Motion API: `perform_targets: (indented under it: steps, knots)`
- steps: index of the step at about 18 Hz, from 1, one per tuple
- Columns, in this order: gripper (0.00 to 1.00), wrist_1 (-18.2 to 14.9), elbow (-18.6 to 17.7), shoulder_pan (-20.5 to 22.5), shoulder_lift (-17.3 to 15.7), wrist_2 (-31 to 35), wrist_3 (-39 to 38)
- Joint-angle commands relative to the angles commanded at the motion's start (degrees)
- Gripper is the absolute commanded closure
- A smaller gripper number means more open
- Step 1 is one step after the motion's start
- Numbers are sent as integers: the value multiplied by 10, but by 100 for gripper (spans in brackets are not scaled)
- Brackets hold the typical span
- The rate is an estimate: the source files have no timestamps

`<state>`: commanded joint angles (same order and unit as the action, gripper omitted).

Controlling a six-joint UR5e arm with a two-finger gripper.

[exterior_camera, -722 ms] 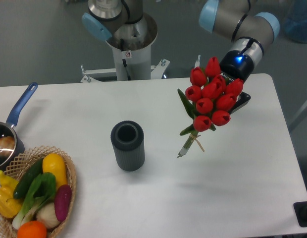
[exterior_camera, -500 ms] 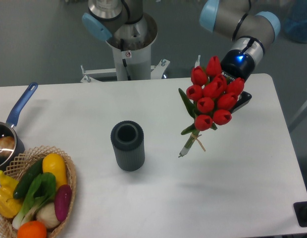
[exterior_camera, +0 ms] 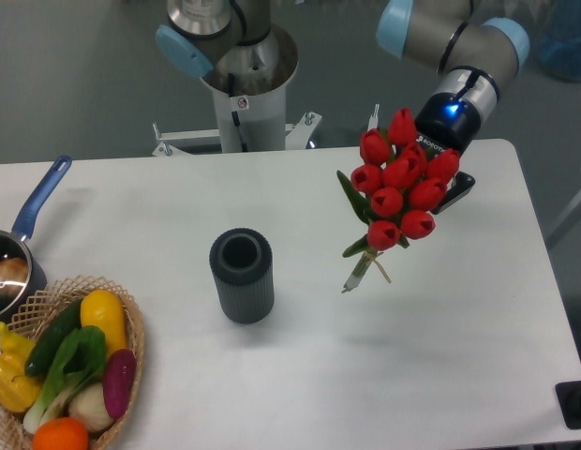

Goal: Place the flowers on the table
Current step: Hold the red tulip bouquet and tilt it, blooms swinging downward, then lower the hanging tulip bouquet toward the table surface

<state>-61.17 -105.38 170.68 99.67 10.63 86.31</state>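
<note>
Holding the flowers (exterior_camera: pixel 399 186) aloft at upper right of frame, my gripper (exterior_camera: pixel 448 187) is mostly hidden behind the buds; I am assuming nothing about finger spacing, cannot tell. Stems are pointing down-left above the table (exterior_camera: pixel 440 347). Dark ribbed cylinder (exterior_camera: pixel 242 275) is standing at centre.

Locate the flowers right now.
The flowers hang over the table's right half, held by the gripper, right of the dark ribbed cylinder.

Matt white table (exterior_camera: pixel 440 356); ribbed dark vase (exterior_camera: pixel 242 276); woven wicker basket (exterior_camera: pixel 133 330).
</note>
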Motion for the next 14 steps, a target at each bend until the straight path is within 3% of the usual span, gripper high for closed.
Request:
perform_targets:
  steps: [11, 14]
  knots:
    - [52, -2, 32, -3, -33, 209, -8]
    - [52, -4, 49, -26, -33, 265, -26]
